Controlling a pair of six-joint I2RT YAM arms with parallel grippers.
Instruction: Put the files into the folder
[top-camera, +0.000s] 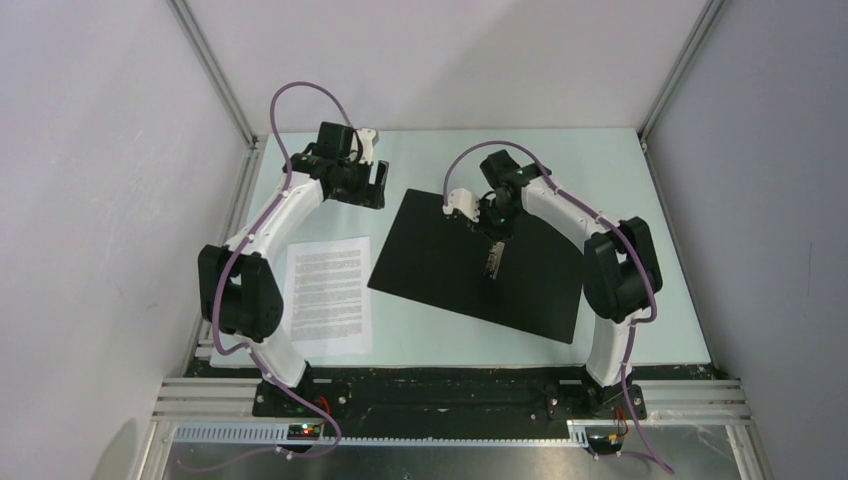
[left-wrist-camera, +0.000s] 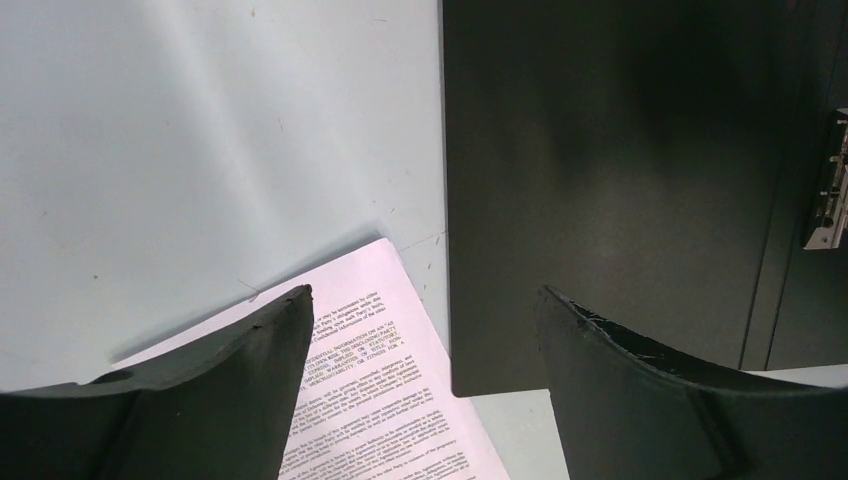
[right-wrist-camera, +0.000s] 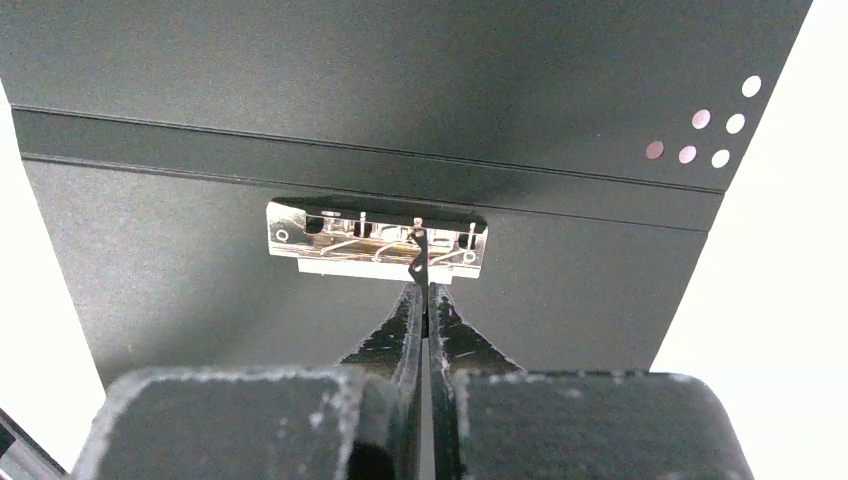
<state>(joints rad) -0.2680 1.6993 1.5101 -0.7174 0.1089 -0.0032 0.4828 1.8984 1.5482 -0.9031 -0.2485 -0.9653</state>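
The folder (top-camera: 440, 262) lies open on the table, black inside up, with its metal clip (top-camera: 494, 262) along the spine. The files (top-camera: 328, 295), white sheets with black text, lie to its left. My right gripper (top-camera: 496, 238) stands over the clip. In the right wrist view its jaws (right-wrist-camera: 424, 297) are shut on the thin black lever of the clip (right-wrist-camera: 340, 232). My left gripper (top-camera: 375, 186) is open and empty above the table near the folder's far left corner. The left wrist view shows the files (left-wrist-camera: 400, 400), the folder (left-wrist-camera: 600, 180) and the clip (left-wrist-camera: 828, 185) below it (left-wrist-camera: 425, 295).
The pale table (top-camera: 590, 160) is walled in by white panels on the left, back and right. An aluminium rail (top-camera: 450, 400) with the arm bases runs along the near edge. Small holes (right-wrist-camera: 715, 130) mark one corner of the folder.
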